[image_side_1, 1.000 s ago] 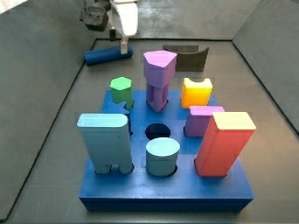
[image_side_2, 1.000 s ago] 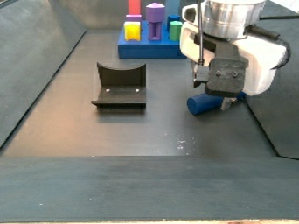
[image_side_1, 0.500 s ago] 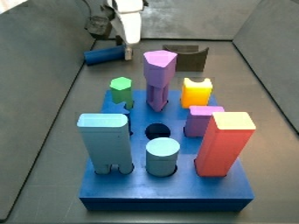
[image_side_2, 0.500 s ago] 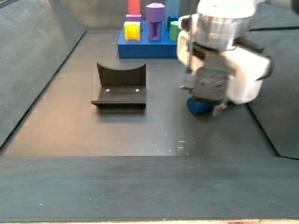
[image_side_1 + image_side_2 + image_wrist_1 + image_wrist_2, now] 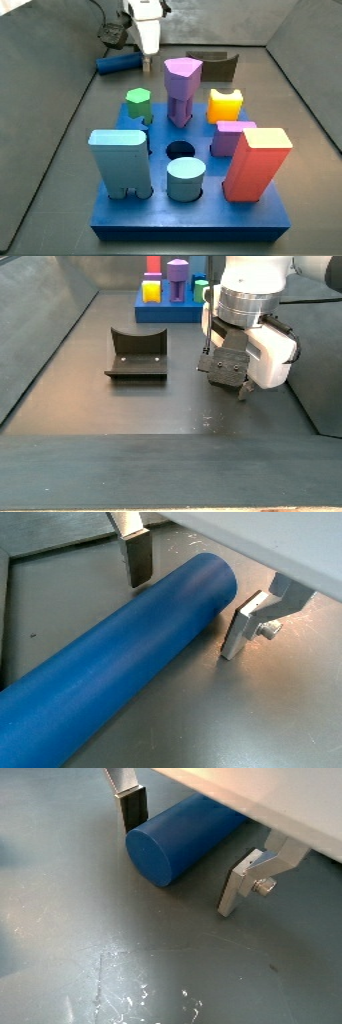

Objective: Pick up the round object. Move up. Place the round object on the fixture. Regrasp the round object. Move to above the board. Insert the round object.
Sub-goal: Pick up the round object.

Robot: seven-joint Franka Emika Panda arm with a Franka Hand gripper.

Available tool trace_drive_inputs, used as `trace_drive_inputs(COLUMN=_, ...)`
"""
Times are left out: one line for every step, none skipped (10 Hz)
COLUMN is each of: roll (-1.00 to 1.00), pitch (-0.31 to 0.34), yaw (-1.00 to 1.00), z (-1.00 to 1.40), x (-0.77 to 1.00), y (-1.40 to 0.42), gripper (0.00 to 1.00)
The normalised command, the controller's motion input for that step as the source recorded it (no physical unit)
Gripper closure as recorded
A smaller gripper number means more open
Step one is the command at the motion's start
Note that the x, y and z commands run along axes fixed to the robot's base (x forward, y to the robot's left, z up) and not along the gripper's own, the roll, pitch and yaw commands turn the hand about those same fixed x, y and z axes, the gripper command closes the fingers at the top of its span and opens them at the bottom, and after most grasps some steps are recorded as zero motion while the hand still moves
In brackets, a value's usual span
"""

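We see the board (image 5: 187, 215) with its pegs near one end of the floor and the fixture (image 5: 136, 354) well apart from it. The arm reaches straight down, the gripper (image 5: 194, 597) low with fingers (image 5: 131, 808) apart, straddling the round object (image 5: 114, 667) lying flat on the floor, not clamped.

- You're looking at a robotics lab test cell: grey floor and sloped grey walls (image 5: 54, 120).
- The gripper (image 5: 227, 378) hangs low beside a board (image 5: 194, 215) of coloured pegs and a fixture (image 5: 136, 354).
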Motion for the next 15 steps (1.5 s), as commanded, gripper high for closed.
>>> trace_drive_inputs(roll=-0.42, pitch=-0.341, yaw=0.0, z=0.0, x=-0.2, y=0.0, gripper=0.0)
trace_drive_inputs(roll=-0.43, pitch=-0.323, yaw=0.01, z=0.0, x=-0.19, y=0.0, gripper=0.0)
trace_drive_inputs(roll=-0.43, pitch=-0.284, yaw=0.03, z=-0.03, x=-0.15, y=0.0, gripper=0.0)
trace_drive_inputs(roll=-0.43, pitch=-0.191, yaw=0.0, z=-0.21, x=0.0, y=0.0, gripper=0.0)
trace_drive_inputs(roll=-0.39, pitch=-0.131, yaw=0.0, z=-0.34, x=0.01, y=0.04, gripper=0.0)
trace_drive_inputs(roll=-0.37, pitch=-0.093, yaw=-0.01, z=-0.38, x=0.06, y=0.07, gripper=0.0)
trace_drive_inputs(roll=-0.35, pitch=-0.02, yaw=0.0, z=-0.44, x=0.03, y=0.14, gripper=0.0)
trace_drive_inputs(roll=-0.3, pitch=-0.05, yaw=-0.08, z=-0.21, x=0.05, y=0.19, gripper=0.0)
trace_drive_inputs(roll=-0.23, pitch=-0.116, yaw=-0.18, z=-0.1, x=0.0, y=0.09, gripper=0.0)
trace_drive_inputs(roll=-0.22, pitch=0.0, yaw=-0.18, z=-0.2, x=0.13, y=0.06, gripper=0.0)
trace_drive_inputs(roll=-0.31, pitch=-0.049, yaw=-0.17, z=-0.3, x=0.05, y=0.08, gripper=0.0)
trace_drive_inputs(roll=-0.5, pitch=-0.07, yaw=-0.03, z=-0.02, x=0.21, y=0.16, gripper=0.0)
trace_drive_inputs(roll=-0.5, pitch=-0.047, yaw=-0.01, z=-0.07, x=0.1, y=0.2, gripper=0.0)
trace_drive_inputs(roll=-0.18, pitch=-0.034, yaw=-0.14, z=-0.03, x=0.0, y=0.1, gripper=0.0)
trace_drive_inputs(roll=-0.05, pitch=0.0, yaw=0.0, z=0.0, x=0.0, y=0.01, gripper=0.0)
